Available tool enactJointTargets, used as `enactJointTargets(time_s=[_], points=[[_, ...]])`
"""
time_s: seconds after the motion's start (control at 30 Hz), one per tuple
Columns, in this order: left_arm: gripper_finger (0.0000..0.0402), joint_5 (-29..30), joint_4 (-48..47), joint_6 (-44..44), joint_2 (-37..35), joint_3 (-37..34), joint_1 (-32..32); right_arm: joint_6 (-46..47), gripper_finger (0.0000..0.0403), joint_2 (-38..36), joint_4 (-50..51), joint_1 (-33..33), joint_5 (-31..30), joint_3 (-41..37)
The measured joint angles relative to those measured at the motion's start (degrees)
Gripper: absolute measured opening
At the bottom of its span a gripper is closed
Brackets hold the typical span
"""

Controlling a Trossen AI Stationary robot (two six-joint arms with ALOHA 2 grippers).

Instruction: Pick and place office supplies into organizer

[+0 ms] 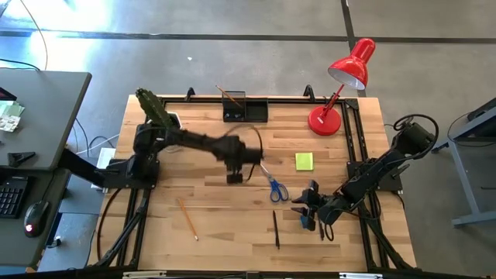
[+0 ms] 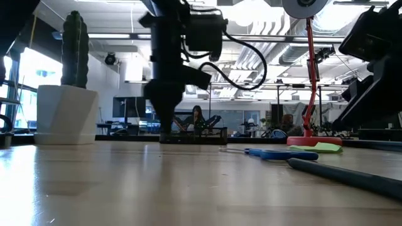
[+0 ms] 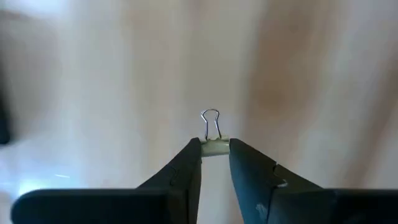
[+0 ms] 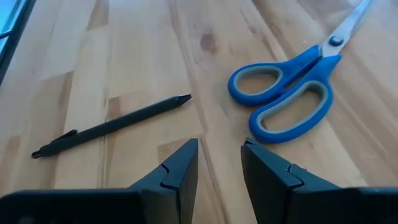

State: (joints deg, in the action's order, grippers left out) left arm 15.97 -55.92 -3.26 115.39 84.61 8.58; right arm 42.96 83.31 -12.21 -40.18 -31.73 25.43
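My left gripper (image 1: 235,177) hangs over the table's middle, fingers pointing down, shut on a small pale binder clip (image 3: 214,147). The black organizer (image 1: 245,107) stands at the far edge with a pencil (image 1: 227,96) sticking out of it. Blue-handled scissors (image 1: 275,187), a black pen (image 1: 276,229), an orange pencil (image 1: 187,218) and a yellow-green sticky-note pad (image 1: 304,161) lie flat on the wood. My right gripper (image 4: 219,152) is open near the right front, just short of the scissors (image 4: 292,93) and pen (image 4: 112,124), with nothing between its fingers. My left gripper pinches the binder clip's pale body (image 3: 214,148) between its two fingertips, coming from above and pointing down. The clip's wire loop (image 3: 210,123) sticks out beyond the fingertips. The clip looks lifted off the wood beneath it.
A red desk lamp (image 1: 341,85) stands at the far right corner and a white pot with a green cactus (image 2: 66,113) at the far left. Black rails (image 1: 353,147) run along the table's sides. Bare wood lies between the pencil and the scissors.
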Motion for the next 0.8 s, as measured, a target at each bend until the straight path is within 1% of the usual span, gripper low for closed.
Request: enactJointTargets(time_s=[0.13, 0.27, 0.4, 0.53, 0.7, 0.8], points=[[0.0058, 3.4, 2.0, 4.5, 0.0, 4.6, 6.0, -0.7, 0.0117, 0.0, 0.0, 0.0, 0.2, 0.0], [0.0052, 8.0, 6.0, 8.1, -0.2, 8.0, 11.8, -2.0, 0.0117, 0.0, 0.0, 0.0, -1.4, 0.0], [0.006, 7.8, 10.0, 10.5, -0.2, 8.8, 17.0, -3.7, 0.0117, 0.0, 0.0, 0.0, -2.6, 0.0], [0.0067, 7.6, 9.9, 11.5, 0.1, 8.8, 21.6, -4.8, 0.0117, 0.0, 0.0, 0.0, -2.2, 0.0], [0.0059, 7.2, 9.9, 11.8, 1.3, 8.7, 25.5, -6.1, 0.0117, 0.0, 0.0, 0.0, -2.2, 0.0], [0.0054, 3.9, 9.9, 11.4, 1.9, 8.7, 26.8, -7.2, 0.0117, 0.0, 0.0, 0.0, -2.1, 0.0]])
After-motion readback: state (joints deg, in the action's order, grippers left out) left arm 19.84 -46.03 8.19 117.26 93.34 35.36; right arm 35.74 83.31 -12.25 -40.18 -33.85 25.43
